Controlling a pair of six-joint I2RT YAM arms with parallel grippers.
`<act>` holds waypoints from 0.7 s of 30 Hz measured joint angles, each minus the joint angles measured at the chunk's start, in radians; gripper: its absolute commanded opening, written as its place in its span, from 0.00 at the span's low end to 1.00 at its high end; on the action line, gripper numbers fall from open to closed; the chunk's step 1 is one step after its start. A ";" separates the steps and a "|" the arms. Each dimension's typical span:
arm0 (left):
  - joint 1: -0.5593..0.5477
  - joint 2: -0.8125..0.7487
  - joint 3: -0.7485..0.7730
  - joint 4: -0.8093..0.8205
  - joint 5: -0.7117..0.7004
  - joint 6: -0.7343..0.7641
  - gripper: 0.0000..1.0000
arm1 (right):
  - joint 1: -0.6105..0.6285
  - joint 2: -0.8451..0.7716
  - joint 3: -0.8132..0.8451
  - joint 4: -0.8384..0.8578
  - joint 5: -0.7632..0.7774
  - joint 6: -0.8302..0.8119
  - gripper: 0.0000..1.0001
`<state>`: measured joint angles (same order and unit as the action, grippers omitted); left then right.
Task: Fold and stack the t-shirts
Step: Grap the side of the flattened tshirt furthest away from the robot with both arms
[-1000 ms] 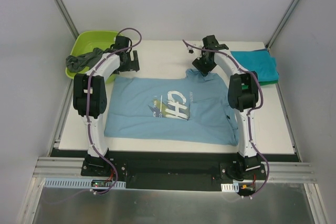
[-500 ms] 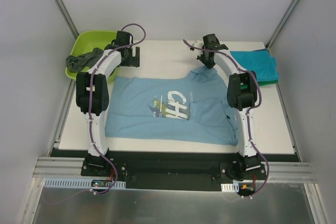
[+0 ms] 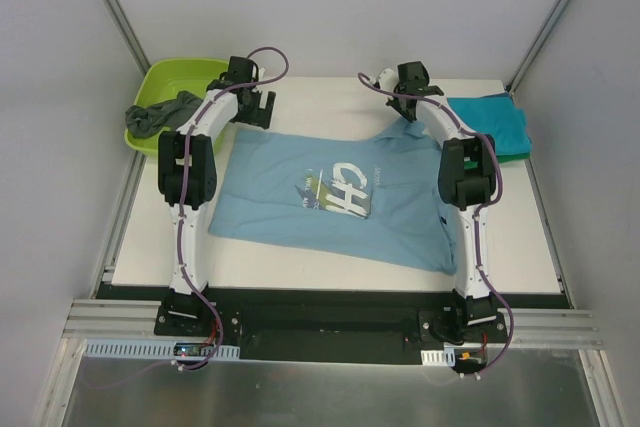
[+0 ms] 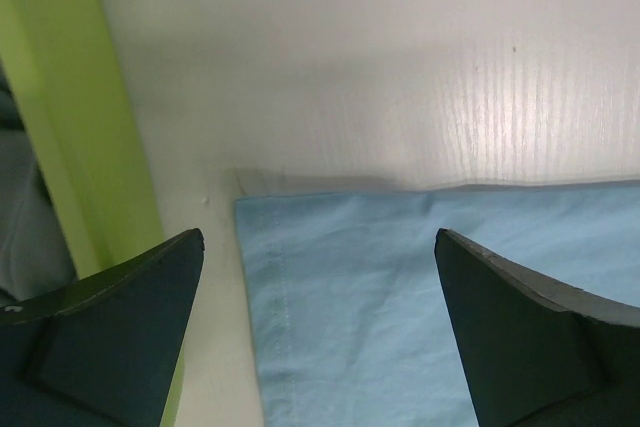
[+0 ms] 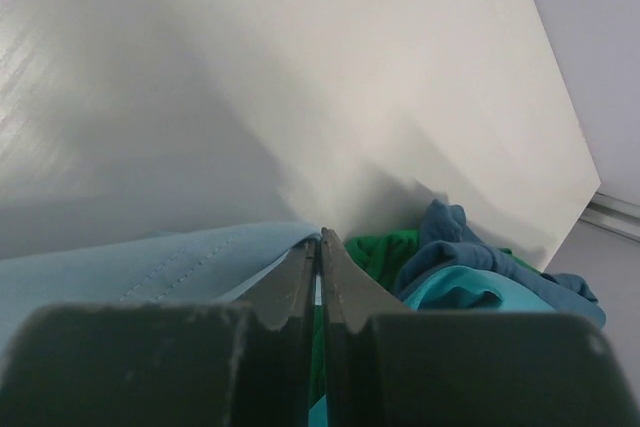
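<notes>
Slack pulled from light blue cloth t-shirt with white print, now flatter on white bench beside lime-green plastic tub, right tool pinching its far edge, left tool wide over tub-side corner: nearly fold-ready.

White table, light blue t-shirt spread mid-table, teal and green t-shirts stacked far right
</notes>
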<state>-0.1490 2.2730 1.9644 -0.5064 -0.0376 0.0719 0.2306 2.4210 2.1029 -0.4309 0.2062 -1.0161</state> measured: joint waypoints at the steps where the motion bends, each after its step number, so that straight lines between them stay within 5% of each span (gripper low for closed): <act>1: 0.000 0.016 0.016 -0.004 0.009 0.010 0.99 | 0.000 0.000 0.000 0.005 0.000 -0.002 0.05; 17: -0.002 0.179 0.234 -0.067 -0.100 -0.090 0.99 | 0.007 -0.006 -0.058 0.032 -0.013 -0.006 0.04; 21: 0.005 0.179 0.235 -0.114 -0.093 -0.209 0.89 | 0.013 -0.025 -0.118 0.039 -0.012 -0.002 0.04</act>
<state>-0.1440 2.4523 2.1990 -0.6201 -0.1310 -0.1375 0.2432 2.3959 1.9850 -0.3920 0.1940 -1.0180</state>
